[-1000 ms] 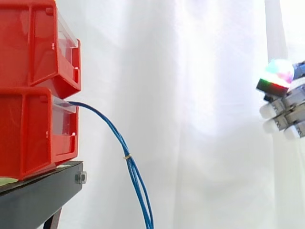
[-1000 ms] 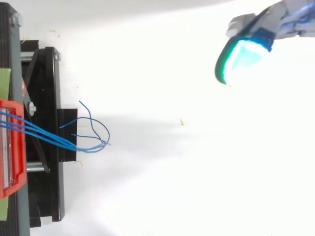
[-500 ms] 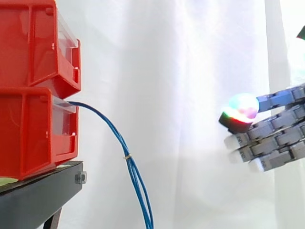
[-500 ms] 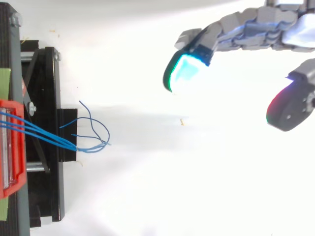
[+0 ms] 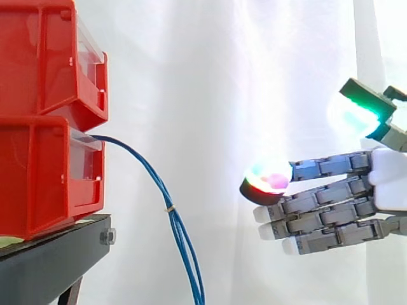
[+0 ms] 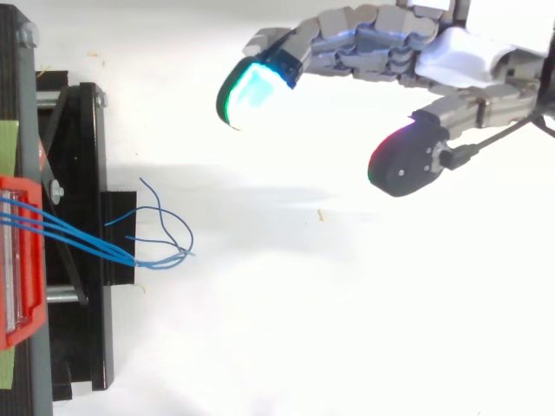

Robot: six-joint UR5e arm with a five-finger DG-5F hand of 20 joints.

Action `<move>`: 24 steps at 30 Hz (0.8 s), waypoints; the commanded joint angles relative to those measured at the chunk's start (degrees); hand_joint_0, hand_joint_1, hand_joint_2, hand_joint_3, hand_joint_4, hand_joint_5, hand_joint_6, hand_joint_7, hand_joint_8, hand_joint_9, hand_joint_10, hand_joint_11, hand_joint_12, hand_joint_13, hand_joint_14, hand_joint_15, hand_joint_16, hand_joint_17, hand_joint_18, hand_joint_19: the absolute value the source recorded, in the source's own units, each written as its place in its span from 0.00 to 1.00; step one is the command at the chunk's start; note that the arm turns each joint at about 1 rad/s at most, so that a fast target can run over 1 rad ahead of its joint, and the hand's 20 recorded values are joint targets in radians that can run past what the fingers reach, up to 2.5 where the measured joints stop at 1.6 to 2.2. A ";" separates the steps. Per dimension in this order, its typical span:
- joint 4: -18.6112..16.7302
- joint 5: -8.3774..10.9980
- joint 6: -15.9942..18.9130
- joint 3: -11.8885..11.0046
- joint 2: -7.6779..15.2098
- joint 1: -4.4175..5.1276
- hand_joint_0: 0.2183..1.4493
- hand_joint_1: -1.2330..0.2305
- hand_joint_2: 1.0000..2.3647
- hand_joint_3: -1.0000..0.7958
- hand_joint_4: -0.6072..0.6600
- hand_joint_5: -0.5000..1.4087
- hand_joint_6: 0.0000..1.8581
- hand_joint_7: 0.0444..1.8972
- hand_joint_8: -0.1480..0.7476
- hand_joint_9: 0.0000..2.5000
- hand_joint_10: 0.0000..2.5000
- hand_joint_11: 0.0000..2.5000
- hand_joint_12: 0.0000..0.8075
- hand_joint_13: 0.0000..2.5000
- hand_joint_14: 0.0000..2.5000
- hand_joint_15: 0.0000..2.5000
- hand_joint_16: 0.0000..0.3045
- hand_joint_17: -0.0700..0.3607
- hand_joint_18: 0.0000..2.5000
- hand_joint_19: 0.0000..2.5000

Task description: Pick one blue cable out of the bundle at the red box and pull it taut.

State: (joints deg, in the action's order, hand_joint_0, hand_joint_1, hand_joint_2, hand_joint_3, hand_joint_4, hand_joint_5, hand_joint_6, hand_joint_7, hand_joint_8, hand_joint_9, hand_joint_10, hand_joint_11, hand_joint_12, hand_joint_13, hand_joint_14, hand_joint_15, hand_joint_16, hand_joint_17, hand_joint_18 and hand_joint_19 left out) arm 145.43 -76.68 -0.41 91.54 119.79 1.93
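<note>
Currently nothing is held by the hand (image 5: 327,206), fingers extended, well right of the blue cables (image 5: 160,184) hung from the lower red box (image 5: 38,178); bundled closely, several could be pinched together.

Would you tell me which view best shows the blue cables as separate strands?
The top view: the blue cables leave the red bin side by side and their ends fan out. The side view shows them bunched, hanging from that bin.
</note>
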 commanded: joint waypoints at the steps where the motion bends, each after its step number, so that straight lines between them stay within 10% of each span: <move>1: -1.38 0.66 -0.73 -0.31 0.79 0.80 0.15 0.39 0.00 0.28 0.68 0.14 0.27 0.38 0.47 0.05 0.00 0.00 0.50 0.00 0.00 0.05 0.21 0.50 0.00 0.03; 8: -1.47 6.20 -5.91 -0.31 0.79 2.64 0.16 0.41 0.00 0.28 0.69 0.15 0.27 0.37 0.48 0.07 0.00 0.00 0.50 0.00 0.00 0.04 0.22 0.51 0.00 0.02; 24: -1.29 4.88 -1.78 -6.28 8.79 3.08 0.17 0.44 0.00 0.28 0.69 0.15 0.27 0.37 0.48 0.08 0.00 0.00 0.50 0.00 0.00 0.04 0.21 0.50 0.00 0.02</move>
State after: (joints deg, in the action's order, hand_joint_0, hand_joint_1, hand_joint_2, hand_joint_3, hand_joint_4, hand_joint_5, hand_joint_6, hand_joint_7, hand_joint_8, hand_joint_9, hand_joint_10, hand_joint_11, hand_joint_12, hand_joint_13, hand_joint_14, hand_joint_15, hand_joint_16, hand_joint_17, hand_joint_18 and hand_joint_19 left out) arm 143.57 -71.13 -2.98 86.64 127.54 5.04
